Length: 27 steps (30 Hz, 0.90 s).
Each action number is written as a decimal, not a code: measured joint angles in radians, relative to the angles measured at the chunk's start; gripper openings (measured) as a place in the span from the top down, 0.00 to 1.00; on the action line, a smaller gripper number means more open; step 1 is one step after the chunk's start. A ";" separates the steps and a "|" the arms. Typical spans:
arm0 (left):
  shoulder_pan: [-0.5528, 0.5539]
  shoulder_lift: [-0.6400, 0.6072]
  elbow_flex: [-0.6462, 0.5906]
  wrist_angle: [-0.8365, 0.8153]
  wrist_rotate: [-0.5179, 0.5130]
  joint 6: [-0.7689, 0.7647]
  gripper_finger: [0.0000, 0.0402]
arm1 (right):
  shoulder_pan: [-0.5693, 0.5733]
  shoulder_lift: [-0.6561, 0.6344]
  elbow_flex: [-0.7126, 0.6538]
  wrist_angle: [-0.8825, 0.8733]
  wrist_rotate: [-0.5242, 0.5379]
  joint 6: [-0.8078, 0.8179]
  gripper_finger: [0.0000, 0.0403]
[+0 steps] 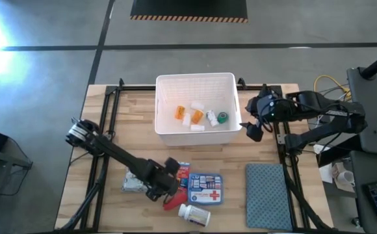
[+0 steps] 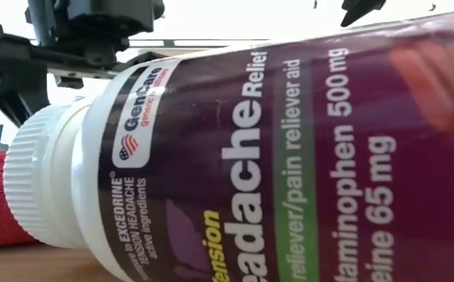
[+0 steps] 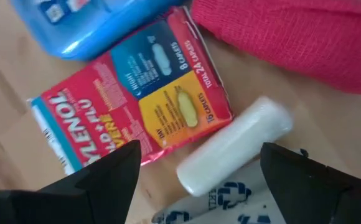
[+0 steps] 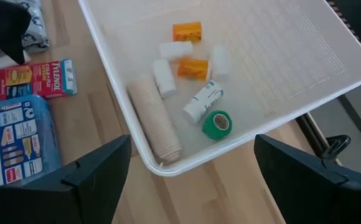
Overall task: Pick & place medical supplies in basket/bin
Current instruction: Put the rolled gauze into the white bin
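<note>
My left gripper (image 1: 168, 183) (image 3: 199, 163) hovers open over the supplies near the table's near edge. Its fingers stand on either side of a small white roll (image 3: 233, 147), which lies on the wood beside the red-blue box (image 3: 131, 118) (image 1: 183, 173). The blue red-cross pouch (image 1: 206, 188), the grey patterned pack (image 1: 132, 183) and a red knitted roll (image 3: 292, 37) lie around them. A white-capped pill bottle (image 1: 195, 214) (image 2: 274, 157) lies on its side. My right gripper (image 1: 253, 127) (image 4: 193, 155) is open by the white bin's (image 1: 164, 84) right near corner.
The bin holds two orange vials (image 4: 187, 31), white bottles (image 4: 202, 101), a green tape roll (image 4: 217, 124) and a beige bandage roll (image 4: 155, 124). A teal-grey cloth mat (image 1: 266, 195) lies at the table's near right. Black frame rails run along both table sides.
</note>
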 joint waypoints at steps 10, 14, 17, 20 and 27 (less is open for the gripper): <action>-0.001 0.017 -0.047 -0.017 0.042 0.004 0.43 | 0.000 -0.004 0.000 0.001 0.002 0.001 0.18; 0.000 0.017 -0.064 0.026 0.041 0.004 0.51 | 0.000 -0.004 0.000 0.001 0.005 0.028 0.18; 0.000 0.017 -0.066 0.065 0.042 0.004 0.55 | 0.000 -0.005 0.000 0.001 0.005 0.043 0.18; -0.001 0.017 -0.071 0.079 0.046 -0.017 0.57 | 0.000 -0.005 0.000 0.000 0.005 0.048 0.18; 0.000 0.017 -0.114 0.072 0.105 -0.122 0.64 | 0.000 -0.005 0.000 0.000 0.021 0.066 0.19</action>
